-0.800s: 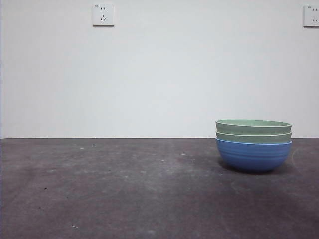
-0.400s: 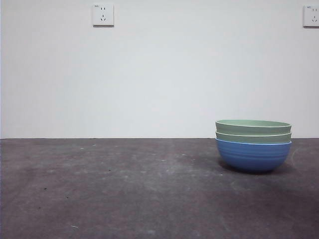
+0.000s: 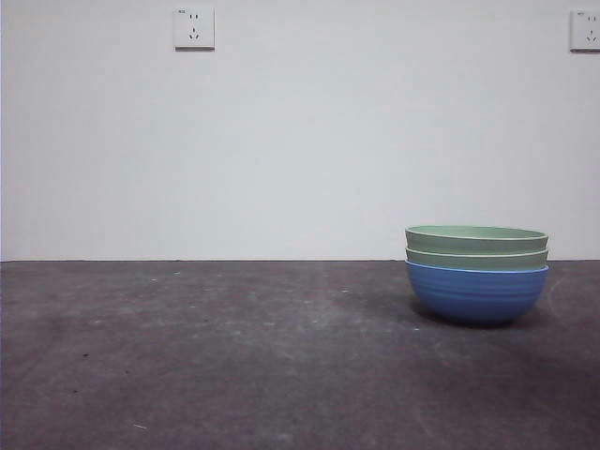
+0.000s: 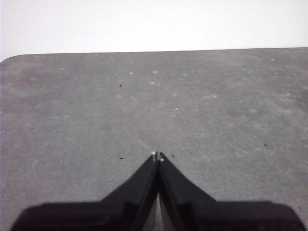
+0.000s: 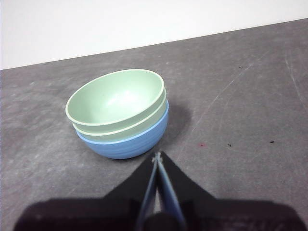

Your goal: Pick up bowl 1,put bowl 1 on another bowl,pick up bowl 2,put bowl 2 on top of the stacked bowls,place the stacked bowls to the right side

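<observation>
1. Three bowls make up the stack (image 3: 476, 274): two pale green ones nested in a blue bowl (image 3: 476, 293); it sits on the table (image 3: 234, 356) toward the right of the front view, under the right-hand wall socket (image 3: 585, 30) and well apart from the left-hand socket (image 3: 194, 28).
2. Nesting looks settled; the green rims lie level and close above the blue rim, which judges as both stacking steps done, and the stack's spot suggests the move to the right side is done too.
3. Nothing touches the stack; it stands free on its own base, so it needs no holding.
4. Right gripper (image 5: 157, 156) has its jaws pressed together, pinching nothing; its tips hang above the table, well back from the stack (image 5: 118, 113) on the robot's side, the wrist camera looking down into the top green bowl.
5. Left gripper (image 4: 157, 156) also has its jaws pressed together and empty; it points over bare table, with the stack out of its view, so it reads as waiting.
6. Neither arm shows in the front view.
</observation>
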